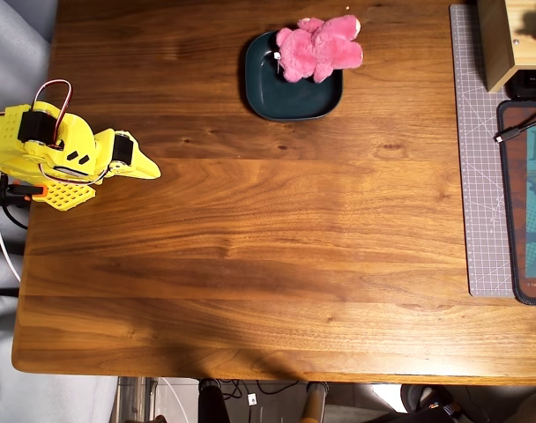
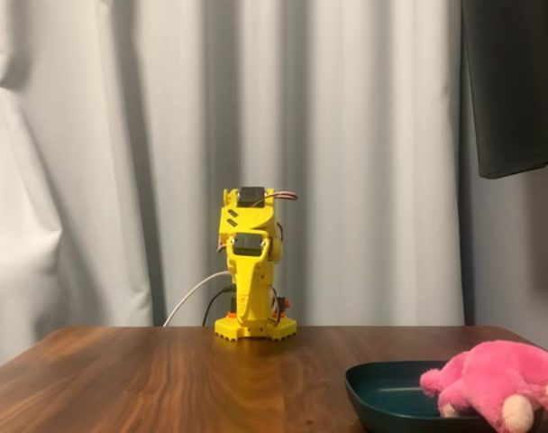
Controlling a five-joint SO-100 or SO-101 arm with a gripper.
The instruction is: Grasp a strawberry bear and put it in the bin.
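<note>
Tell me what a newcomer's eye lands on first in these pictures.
The pink strawberry bear stands out, lying in the dark teal bin near the table's far edge in the overhead view, draped over its rim. Next, the bright yellow arm folded at the left edge, far from both.

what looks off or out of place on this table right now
Only the strawberry bear: it lies slumped across the far right corner of the bin in the overhead view, partly hanging over the rim rather than fully inside. Nothing looks spilled or damaged.
</note>
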